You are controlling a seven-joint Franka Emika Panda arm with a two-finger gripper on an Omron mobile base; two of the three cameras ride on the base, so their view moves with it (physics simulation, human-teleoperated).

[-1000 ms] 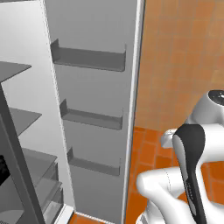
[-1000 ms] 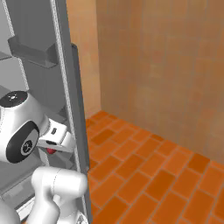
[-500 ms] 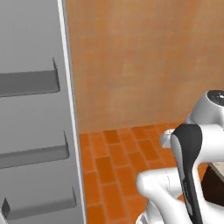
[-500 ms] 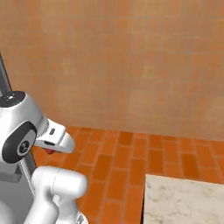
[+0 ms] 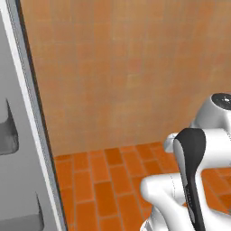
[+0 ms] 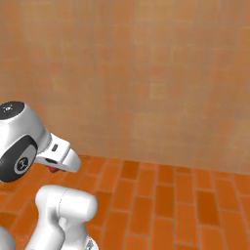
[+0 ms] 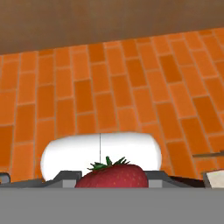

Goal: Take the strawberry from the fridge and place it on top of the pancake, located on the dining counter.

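Red strawberry (image 7: 110, 176): soft, light, bruisable; grip at widest sides.
Gripper (image 7: 111, 180): closed around it between fingertips.

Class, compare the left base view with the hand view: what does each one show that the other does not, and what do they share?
Left base view alone: the fridge door edge with its grey shelves at the left, a tall orange tiled wall, and the robot's white arm with a dark joint.

Hand view alone: the strawberry with its green leaves, held low between the end effector fingers.

Both: the orange brick floor.
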